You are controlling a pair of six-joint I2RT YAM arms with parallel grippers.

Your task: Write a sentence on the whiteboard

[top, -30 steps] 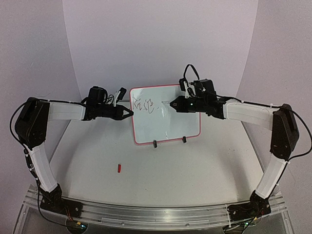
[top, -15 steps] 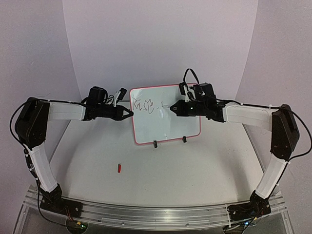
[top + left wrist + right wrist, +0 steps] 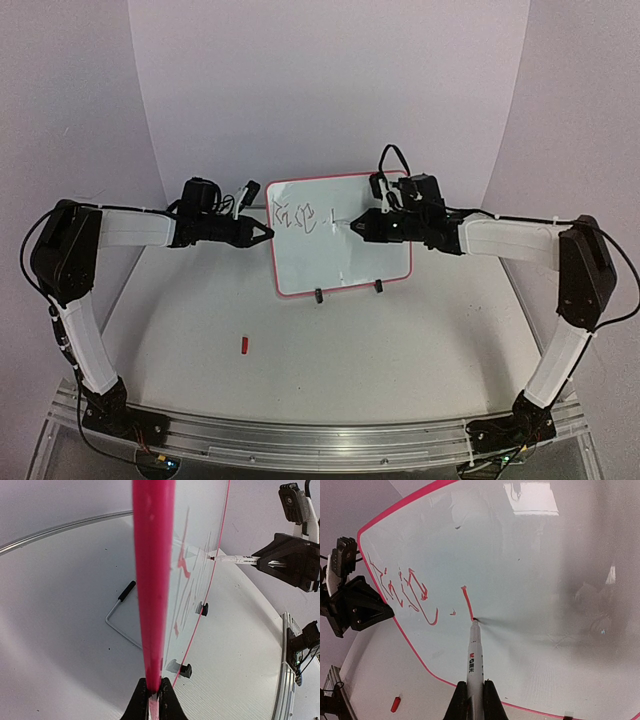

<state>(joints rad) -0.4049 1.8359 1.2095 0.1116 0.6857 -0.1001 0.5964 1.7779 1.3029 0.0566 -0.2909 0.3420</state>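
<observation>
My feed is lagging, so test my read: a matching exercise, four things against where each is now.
Things: 1 whiteboard; 2 marker; 3 writing; 4 small red object.
Places: A loose on the table, nearer than the board; B edge pinched in the left jaws; C upper left of the board face; D in the right jaws, tip on the board.
Pairs: 1-B; 2-D; 3-C; 4-A.

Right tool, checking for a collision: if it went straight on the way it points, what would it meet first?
The whiteboard: the marker clamped in the right tool has its tip on its face, apparently touching.
</observation>
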